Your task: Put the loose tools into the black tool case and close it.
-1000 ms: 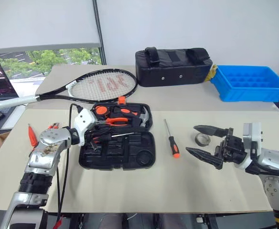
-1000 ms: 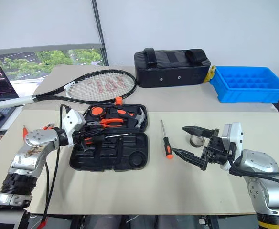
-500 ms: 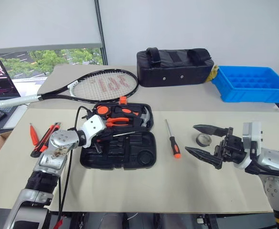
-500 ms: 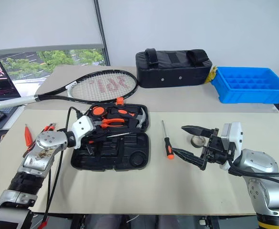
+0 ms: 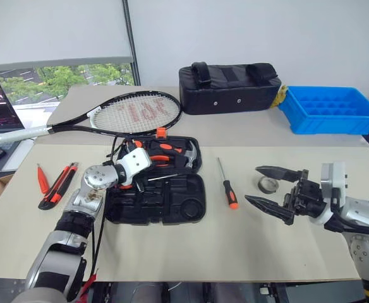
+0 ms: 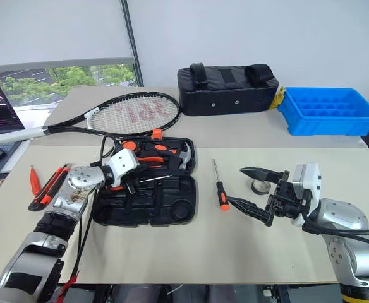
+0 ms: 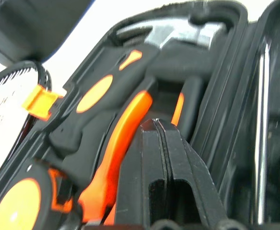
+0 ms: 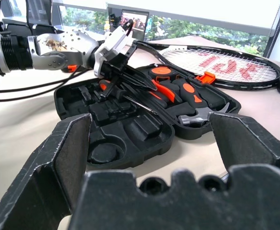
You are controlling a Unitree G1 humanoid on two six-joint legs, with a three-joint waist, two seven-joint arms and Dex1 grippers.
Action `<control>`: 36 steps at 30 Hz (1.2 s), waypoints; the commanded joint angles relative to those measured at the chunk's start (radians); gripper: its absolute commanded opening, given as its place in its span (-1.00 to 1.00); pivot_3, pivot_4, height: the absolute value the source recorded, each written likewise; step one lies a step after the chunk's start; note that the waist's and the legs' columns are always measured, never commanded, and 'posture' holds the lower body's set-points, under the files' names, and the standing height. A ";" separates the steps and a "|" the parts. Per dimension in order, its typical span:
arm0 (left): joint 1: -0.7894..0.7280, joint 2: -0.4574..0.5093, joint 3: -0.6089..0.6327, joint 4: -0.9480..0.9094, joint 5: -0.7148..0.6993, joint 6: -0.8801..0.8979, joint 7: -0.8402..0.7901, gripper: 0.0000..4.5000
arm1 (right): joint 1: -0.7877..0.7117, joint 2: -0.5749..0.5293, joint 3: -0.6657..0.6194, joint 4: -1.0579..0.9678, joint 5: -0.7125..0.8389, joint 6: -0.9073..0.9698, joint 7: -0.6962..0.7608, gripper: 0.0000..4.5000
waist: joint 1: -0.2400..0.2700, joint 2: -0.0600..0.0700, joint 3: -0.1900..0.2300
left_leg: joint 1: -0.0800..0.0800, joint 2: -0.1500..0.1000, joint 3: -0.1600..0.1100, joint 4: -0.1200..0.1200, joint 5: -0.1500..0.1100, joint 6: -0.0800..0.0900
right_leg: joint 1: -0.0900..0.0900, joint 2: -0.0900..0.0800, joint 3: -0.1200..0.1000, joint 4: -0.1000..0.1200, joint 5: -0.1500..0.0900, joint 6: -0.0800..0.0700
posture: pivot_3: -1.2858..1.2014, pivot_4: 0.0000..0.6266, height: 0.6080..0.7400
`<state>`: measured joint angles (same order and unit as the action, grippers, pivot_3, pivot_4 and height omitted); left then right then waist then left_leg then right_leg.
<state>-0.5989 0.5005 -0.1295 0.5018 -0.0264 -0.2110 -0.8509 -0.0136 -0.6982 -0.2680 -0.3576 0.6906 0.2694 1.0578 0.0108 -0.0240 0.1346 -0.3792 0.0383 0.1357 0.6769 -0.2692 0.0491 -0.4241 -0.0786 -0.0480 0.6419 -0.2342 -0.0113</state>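
Screwdriver [image 5: 227, 184] lay lengthwise near-to-far, right of black tool case [image 5: 156, 182]; empty, wide-open right gripper [image 5: 265, 187] was nearer than left gripper [image 7: 165, 143], shut inside case, holding nothing.

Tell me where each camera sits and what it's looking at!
Left and right eye views: on the head, looking down at the table; both arms show.
Left wrist view: on the left arm, looking along its shut fingers into the black tool case.
Right wrist view: on the right arm, looking between its open fingers at the case.
Shared: the wrist views both see the case and the tennis racket.
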 commanded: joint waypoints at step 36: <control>0.117 0.204 -0.031 -0.196 -0.035 0.224 -0.237 -0.99 | 0.023 -0.021 -0.033 -0.031 0.040 0.004 0.036 1.00 | 0.019 0.002 -0.001 | 0.002 0.000 -0.002 0.001 0.000 0.000 | 0.003 -0.002 -0.001 0.000 0.000 0.000 | 0.03 -0.52 0.57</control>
<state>-0.4744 0.7146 -0.1375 0.2633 -0.0982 0.0304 -1.1028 0.0084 -0.7164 -0.2689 -0.3567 0.7245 0.2869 1.0994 0.0295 -0.0216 0.1334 -0.3772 0.0382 0.1340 0.6781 -0.2694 0.0492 -0.4212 -0.0811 -0.0488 0.6419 -0.2345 -0.0111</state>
